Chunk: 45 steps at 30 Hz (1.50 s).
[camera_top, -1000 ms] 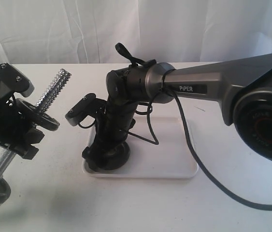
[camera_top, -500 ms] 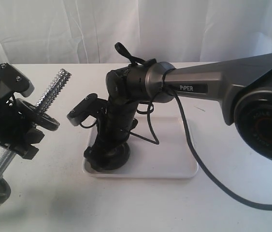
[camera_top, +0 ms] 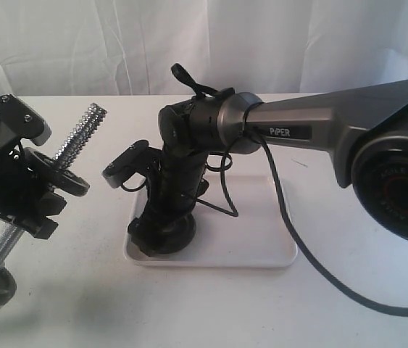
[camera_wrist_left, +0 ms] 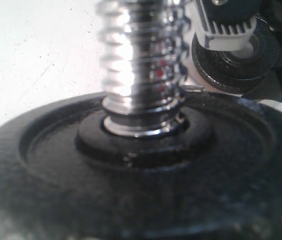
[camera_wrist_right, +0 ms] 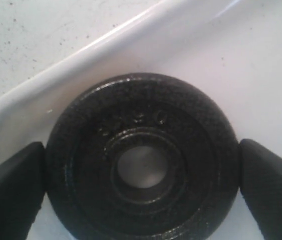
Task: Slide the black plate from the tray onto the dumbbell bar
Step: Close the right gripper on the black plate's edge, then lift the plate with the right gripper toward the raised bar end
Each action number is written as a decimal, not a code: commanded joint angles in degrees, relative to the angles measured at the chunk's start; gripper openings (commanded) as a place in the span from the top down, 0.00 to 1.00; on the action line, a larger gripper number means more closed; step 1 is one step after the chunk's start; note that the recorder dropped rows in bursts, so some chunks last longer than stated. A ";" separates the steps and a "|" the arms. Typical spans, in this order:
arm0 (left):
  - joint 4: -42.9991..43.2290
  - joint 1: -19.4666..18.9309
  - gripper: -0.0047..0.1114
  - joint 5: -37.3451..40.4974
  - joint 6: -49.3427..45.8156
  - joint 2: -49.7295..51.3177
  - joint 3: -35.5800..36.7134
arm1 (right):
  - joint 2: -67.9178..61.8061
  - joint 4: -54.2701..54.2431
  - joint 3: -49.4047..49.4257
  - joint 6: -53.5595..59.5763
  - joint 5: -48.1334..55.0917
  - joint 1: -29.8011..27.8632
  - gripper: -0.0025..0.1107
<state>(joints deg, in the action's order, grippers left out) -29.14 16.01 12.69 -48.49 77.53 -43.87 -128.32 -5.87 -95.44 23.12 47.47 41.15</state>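
Right gripper: jaws closing on the black plate, one pad on each side of its rim. Plate lies flat in the tray, at the tray's 8 o'clock corner.

Left gripper: jaws grasping the dumbbell bar, held off the tabletop at 9 o'clock from the tray. Bar tilted, free threaded end toward 1 o'clock.
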 commanded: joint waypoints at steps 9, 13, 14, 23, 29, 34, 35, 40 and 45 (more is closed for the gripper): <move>-3.44 0.09 0.96 -5.48 0.06 -2.90 -1.54 | 0.14 1.40 0.61 -4.94 7.54 -0.08 0.98; -3.44 0.09 0.96 -5.48 0.06 -2.90 -1.54 | 3.54 -2.79 0.61 -5.33 8.11 -1.67 0.98; -3.44 0.09 0.96 -5.48 0.06 -2.90 -1.54 | 4.28 -3.85 0.61 -5.22 8.51 -2.12 0.98; -3.44 0.09 0.96 -5.38 0.06 -2.90 -1.54 | 9.04 -11.77 0.61 -3.36 12.65 -9.87 0.98; -3.32 0.09 0.96 -4.33 -0.54 -2.90 -1.54 | 10.99 -26.68 0.61 3.14 16.82 -15.73 0.98; -3.32 0.09 0.96 -3.15 -0.54 -2.90 -1.46 | 12.49 -39.56 0.61 8.57 22.28 -19.98 0.98; -3.32 0.09 0.96 -2.87 -0.54 -2.90 -1.46 | 12.80 -41.79 0.61 9.54 22.50 -20.62 0.98; -3.32 0.09 0.96 -2.26 -0.79 -2.90 -1.46 | 14.39 -52.64 0.61 13.11 22.50 -23.58 0.98; -3.32 0.09 0.96 -1.03 -0.79 -2.90 -1.46 | 15.90 -57.21 0.61 13.89 22.50 -24.45 0.98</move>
<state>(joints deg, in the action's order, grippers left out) -29.25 16.01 13.63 -49.09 77.28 -43.87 -114.45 -56.85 -94.65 35.37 69.37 17.47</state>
